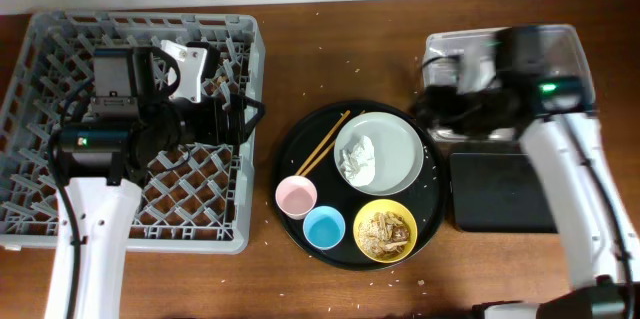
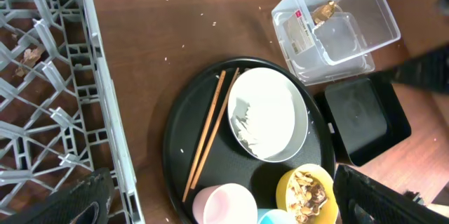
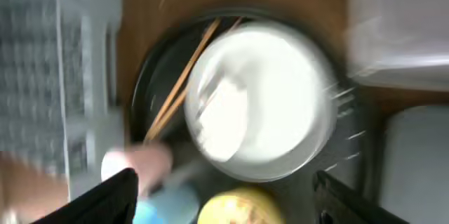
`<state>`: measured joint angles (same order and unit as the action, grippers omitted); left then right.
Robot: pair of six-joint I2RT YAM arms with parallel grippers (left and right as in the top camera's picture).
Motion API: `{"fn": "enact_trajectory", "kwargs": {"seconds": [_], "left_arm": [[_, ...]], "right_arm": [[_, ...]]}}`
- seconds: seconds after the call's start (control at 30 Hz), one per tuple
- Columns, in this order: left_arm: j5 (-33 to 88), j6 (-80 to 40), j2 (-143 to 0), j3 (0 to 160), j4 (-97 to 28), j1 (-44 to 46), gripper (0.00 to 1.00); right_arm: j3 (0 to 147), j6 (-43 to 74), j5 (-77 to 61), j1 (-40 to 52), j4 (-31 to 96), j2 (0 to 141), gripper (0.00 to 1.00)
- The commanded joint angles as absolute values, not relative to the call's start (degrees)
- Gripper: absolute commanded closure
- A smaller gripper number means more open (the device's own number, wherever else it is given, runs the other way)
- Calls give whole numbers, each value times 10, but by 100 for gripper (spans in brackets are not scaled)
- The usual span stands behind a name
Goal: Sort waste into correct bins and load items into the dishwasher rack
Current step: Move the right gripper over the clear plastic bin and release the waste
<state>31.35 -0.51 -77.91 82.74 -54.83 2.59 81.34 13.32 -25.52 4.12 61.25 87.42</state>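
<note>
Overhead view of a brown table (image 1: 330, 49). A large grey dishwasher rack (image 1: 190, 214) fills the 9 o'clock side. At the centre sits a round black tray (image 1: 428, 204). On it, a wide grey-white bowl (image 1: 395, 144) lies at 1 o'clock with a crumpled white tissue (image 1: 357, 161) inside. Wooden chopsticks (image 1: 322, 144) lie at 11 o'clock, a pink cup (image 1: 297, 196) at 8, a blue cup (image 1: 324, 227) at 7, and a yellow bowl (image 1: 358, 227) of tan food scraps (image 1: 385, 233) at 5.

The left wrist view shows a clear tub (image 2: 384, 6) at the table's 2 o'clock, with a gold-brown wrapper (image 2: 324, 11) lying inside. Just beside it, at 4 o'clock, is a shallow black rectangular tray (image 2: 365, 115), bare.

The left gripper (image 2: 221, 175) hangs over the rack's tray-side edge, fingers spread wide and holding nothing. The right gripper (image 3: 224, 178) is also spread and empty. Its view is blurred, and it looks straight down on the bowl and tissue.

The waste-sorting step appears to be in hand, with the tissue the likely next target. The right gripper would need to lower into the bowl, pinch the tissue without nudging the chopsticks, and carry it to a bin. Nothing is loaded in the rack yet.
</note>
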Motion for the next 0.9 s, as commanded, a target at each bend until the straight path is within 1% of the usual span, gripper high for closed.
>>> {"fn": "enact_trajectory", "kwargs": {"seconds": [0.0, 0.03, 0.1, 0.17, 0.2, 0.27, 0.3, 0.33, 0.37, 0.4, 0.43, 0.5, 0.53, 0.57, 0.67, 0.7, 0.73, 0.77, 0.8, 0.87], "left_arm": [[321, -8, -778, 837, -548, 25, 1], [321, -8, -778, 837, -548, 25, 1], [321, -8, -778, 837, -548, 25, 1], [321, -8, -778, 837, -548, 25, 1], [321, -8, -778, 837, -548, 25, 1], [321, -8, -778, 837, -548, 25, 1], [321, -8, -778, 837, -548, 25, 1], [321, -8, -778, 837, -548, 25, 1], [321, -8, -778, 837, -548, 25, 1], [321, -8, -778, 837, -548, 25, 1], [321, -8, -778, 837, -548, 25, 1], [321, -8, -778, 837, -548, 25, 1], [321, -8, -778, 837, -548, 25, 1], [321, -8, -778, 837, -548, 25, 1], [321, -8, -778, 837, -548, 25, 1], [321, -8, -778, 837, -548, 25, 1], [321, -8, -778, 837, -548, 25, 1], [321, -8, -778, 837, -548, 25, 1], [321, -8, -778, 837, -548, 25, 1], [321, -8, -778, 837, -548, 25, 1]], "right_arm": [[743, 199, -164, 171, 594, 905, 25], [711, 238, -125, 210, 555, 920, 25], [660, 288, -72, 252, 472, 949, 26], [620, 295, -68, 271, 374, 980, 26], [609, 295, -68, 271, 338, 1002, 31], [609, 295, -68, 263, 324, 1023, 48], [610, 295, -73, 253, 328, 1026, 89], [621, 289, -80, 234, 351, 1009, 96], [642, 279, -87, 213, 379, 986, 96], [668, 264, -94, 189, 406, 960, 96], [714, 253, -96, 146, 436, 919, 96], [761, 255, -96, 83, 441, 882, 96], [774, 258, -96, 59, 435, 874, 96], [784, 260, -94, 4, 411, 872, 96], [781, 259, -27, -58, 359, 924, 96], [781, 231, -50, -69, 334, 951, 51], [784, 161, -148, -79, 341, 962, 33], [786, 150, -189, -82, 358, 956, 25], [790, 150, -212, -83, 377, 944, 25], [794, 153, -240, -73, 436, 891, 28]]}}
